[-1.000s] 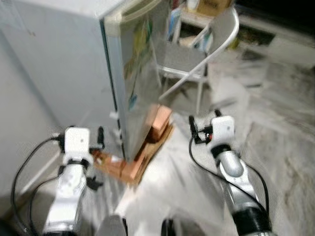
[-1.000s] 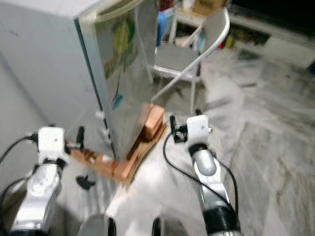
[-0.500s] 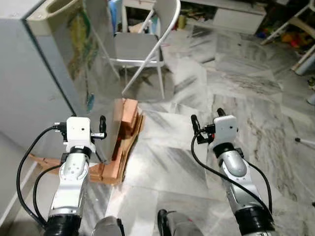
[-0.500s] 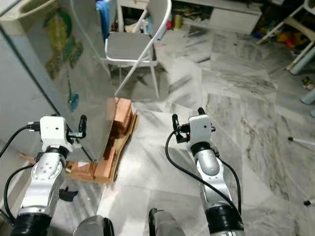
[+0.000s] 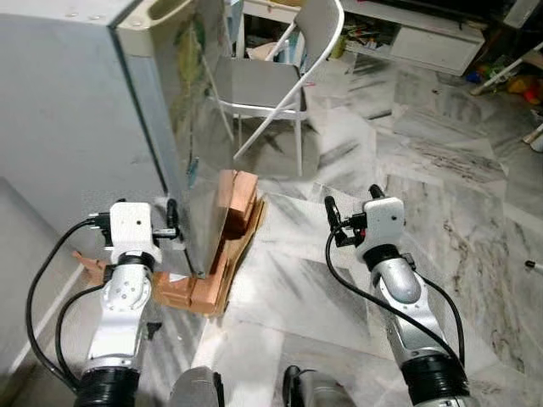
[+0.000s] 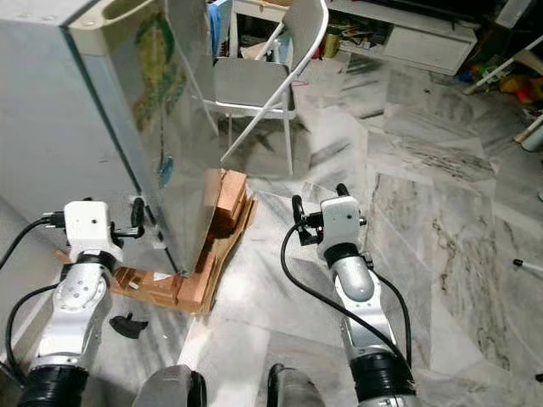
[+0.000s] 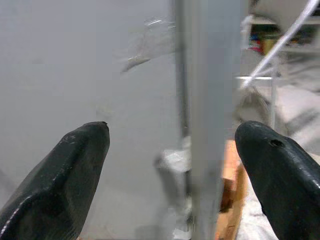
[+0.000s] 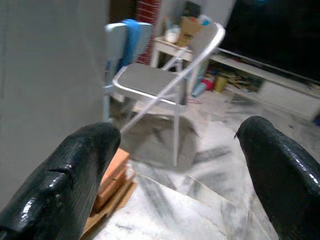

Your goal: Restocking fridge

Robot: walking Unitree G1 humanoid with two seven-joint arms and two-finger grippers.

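The fridge (image 5: 127,102) is raised on wooden blocks (image 5: 225,254) on the floor; the left tool (image 7: 172,165) is spread astride its door edge, likely for opening; the right tool (image 8: 177,165) is spread, empty

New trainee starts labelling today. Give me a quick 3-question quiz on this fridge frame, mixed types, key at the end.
1. True or false: the fridge stands directly on the marble floor.
2. Multiple choice: what stands beyond the fridge? A) a folding chair B) a ladder C) a washing machine
3. Short answer: what state are the left gripper and right gripper in, and does either hold anything?

Key
1. False: it rests on wooden blocks over flattened cardboard.
2. A: a grey folding chair with a white tube frame.
3. Both are open and hold nothing; the left one points at the fridge's corner edge, the right one towards the chair.
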